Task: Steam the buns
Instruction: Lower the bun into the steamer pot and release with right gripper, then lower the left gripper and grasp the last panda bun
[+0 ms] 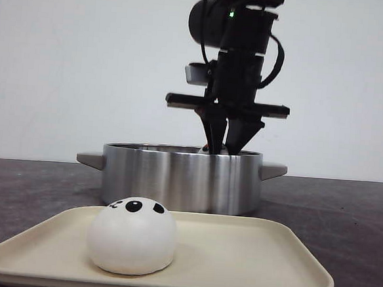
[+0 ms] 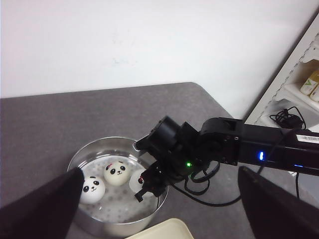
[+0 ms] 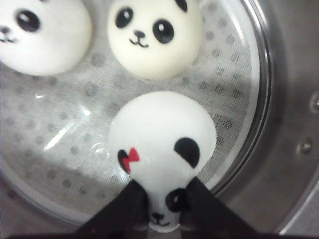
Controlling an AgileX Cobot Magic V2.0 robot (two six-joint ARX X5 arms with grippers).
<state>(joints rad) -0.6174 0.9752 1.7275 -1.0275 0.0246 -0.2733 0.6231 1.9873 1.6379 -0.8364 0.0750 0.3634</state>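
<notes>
Front view: the right gripper reaches down into the steel steamer pot at 12 o'clock, while one panda bun sits on the cream tray at 6 o'clock.

Left wrist view: two buns lie on the pot's perforated liner, a third is half hidden under the right arm at 3 o'clock. The left gripper stands wide apart, holding nothing.

Right wrist view: the right gripper's fingers pinch the red-bowed bun near the pot wall, narrow on it; two more buns rest at 12 o'clock.
</notes>
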